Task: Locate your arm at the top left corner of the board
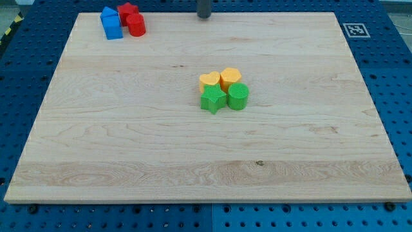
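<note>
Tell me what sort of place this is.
Probably a robotics lab bench. A pale wooden board lies on a blue perforated metal table, a black-and-white marker tag sits at the board's top right corner, and my tip is moving at the top edge, right of the blue blocks.

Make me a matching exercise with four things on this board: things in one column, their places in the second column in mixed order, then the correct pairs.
Things:
1. blue blocks
2. my tip
3. green star block
4. green cylinder block

Places:
A. top edge of the board, near the middle
B. top left corner
C. central cluster, lower right
D. central cluster, lower left

Pairs: 1-B, 2-A, 3-D, 4-C
</note>
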### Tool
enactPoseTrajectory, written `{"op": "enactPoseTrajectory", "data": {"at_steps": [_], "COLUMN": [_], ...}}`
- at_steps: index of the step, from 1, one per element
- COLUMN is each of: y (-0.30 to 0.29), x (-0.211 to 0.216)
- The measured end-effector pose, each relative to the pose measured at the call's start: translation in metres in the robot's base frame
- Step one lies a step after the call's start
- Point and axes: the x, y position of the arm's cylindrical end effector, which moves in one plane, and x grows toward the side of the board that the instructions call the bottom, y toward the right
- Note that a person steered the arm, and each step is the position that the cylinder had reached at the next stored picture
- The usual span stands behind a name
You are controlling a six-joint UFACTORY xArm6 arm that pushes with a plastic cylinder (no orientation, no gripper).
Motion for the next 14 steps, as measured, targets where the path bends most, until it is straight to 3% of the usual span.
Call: {"op": "enactPoseTrajectory", "data": {"at_steps": [1, 5, 7, 8, 10, 12, 14], "y": [-0.051, -0.078, -0.075, -0.127, -0.261, -0.284, -0.284], "x": [-0.001, -0.002, 0.100, 0.126, 0.126, 0.107, 0.043]}}
